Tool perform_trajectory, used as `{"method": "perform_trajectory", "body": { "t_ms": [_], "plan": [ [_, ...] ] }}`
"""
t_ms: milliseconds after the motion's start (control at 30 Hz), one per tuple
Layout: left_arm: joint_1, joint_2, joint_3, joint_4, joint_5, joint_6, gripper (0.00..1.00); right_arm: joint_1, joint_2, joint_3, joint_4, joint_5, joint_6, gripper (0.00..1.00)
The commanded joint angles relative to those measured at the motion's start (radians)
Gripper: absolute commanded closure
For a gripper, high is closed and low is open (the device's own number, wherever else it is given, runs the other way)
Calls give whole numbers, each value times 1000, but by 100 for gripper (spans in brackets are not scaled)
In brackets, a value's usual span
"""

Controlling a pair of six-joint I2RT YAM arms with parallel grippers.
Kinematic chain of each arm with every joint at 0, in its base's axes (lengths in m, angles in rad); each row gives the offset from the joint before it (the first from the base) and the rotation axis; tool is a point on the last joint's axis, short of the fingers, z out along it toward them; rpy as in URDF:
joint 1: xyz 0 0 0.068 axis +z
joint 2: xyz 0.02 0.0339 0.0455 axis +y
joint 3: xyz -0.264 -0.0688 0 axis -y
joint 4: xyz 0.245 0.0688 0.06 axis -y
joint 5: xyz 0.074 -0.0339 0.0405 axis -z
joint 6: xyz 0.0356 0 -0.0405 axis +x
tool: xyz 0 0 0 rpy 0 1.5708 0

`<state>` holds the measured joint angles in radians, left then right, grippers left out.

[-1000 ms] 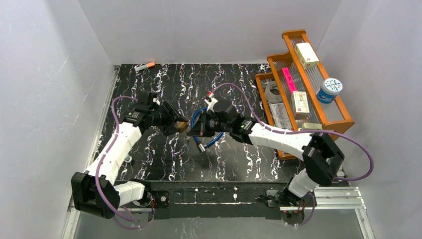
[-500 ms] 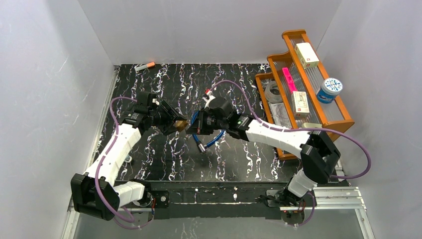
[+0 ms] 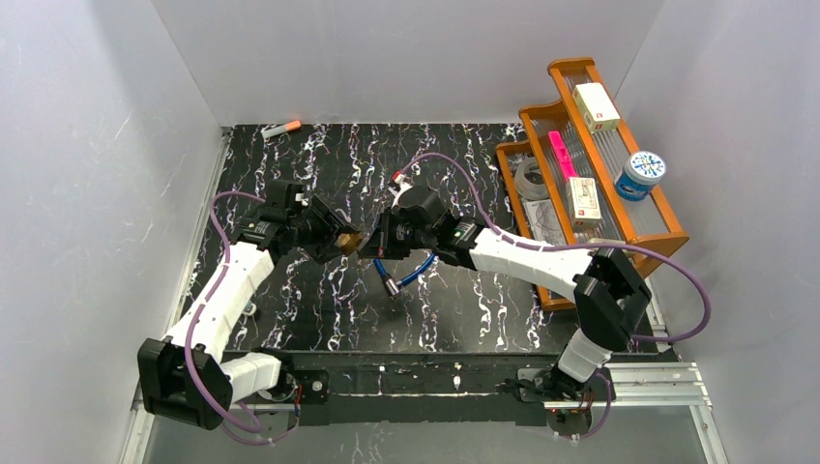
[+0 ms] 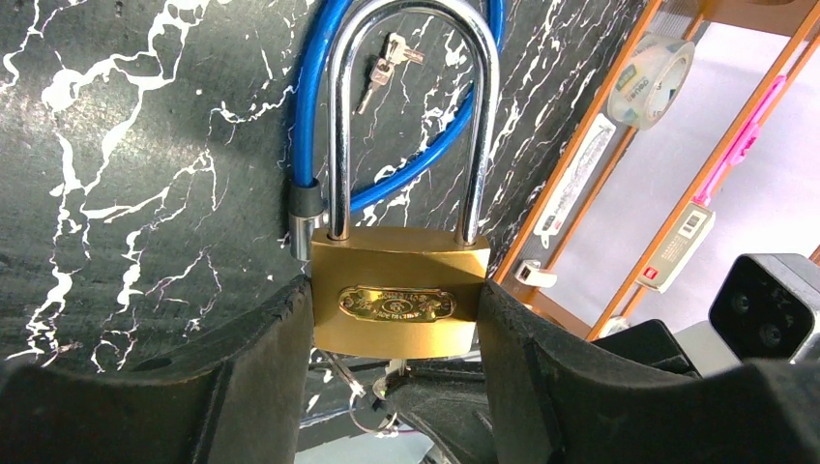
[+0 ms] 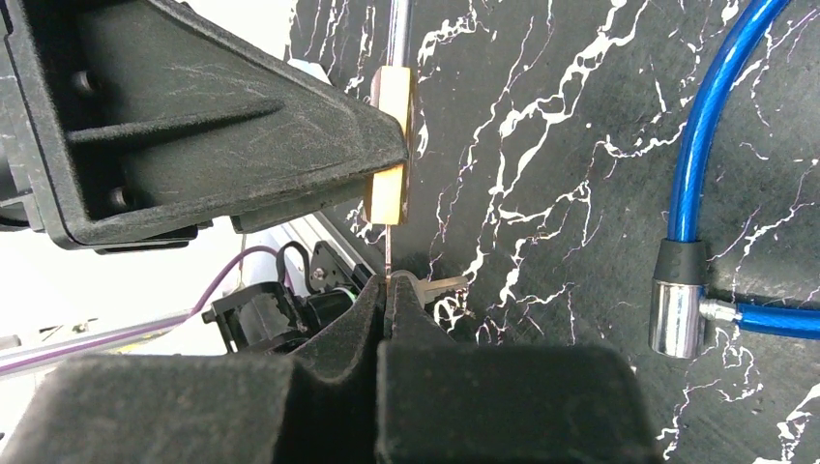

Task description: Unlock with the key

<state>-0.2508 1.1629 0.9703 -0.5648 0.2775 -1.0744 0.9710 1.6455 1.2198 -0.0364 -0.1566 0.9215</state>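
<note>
The left tool (image 3: 342, 242) grips the padlock (image 4: 398, 302) by its sides. The right tool (image 5: 387, 290), clenched on the key (image 5: 387, 256), aims it straight at the padlock's bottom, very close.

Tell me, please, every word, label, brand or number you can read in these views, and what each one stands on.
No text is legible in any view.
Padlock, brass nameplate: embossed lettering, too small to read.
Upper white box on the wooden shelf: red print, blurred.
Lower white box: red mark, blurred.
Blue-lidded tub: white pattern on the lid, nothing readable.
</note>
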Motion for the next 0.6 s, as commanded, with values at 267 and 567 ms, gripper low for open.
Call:
{"method": "perform_trajectory", "body": {
  "t_ms": [267,567],
  "plan": [
    [-4,-61,25,40,105,-94,93,-1,23,-14,177,41,-70,99],
    [-3,-67,27,50,118,-107,93,3,22,-24,210,51,-113,99]
  ]
}}
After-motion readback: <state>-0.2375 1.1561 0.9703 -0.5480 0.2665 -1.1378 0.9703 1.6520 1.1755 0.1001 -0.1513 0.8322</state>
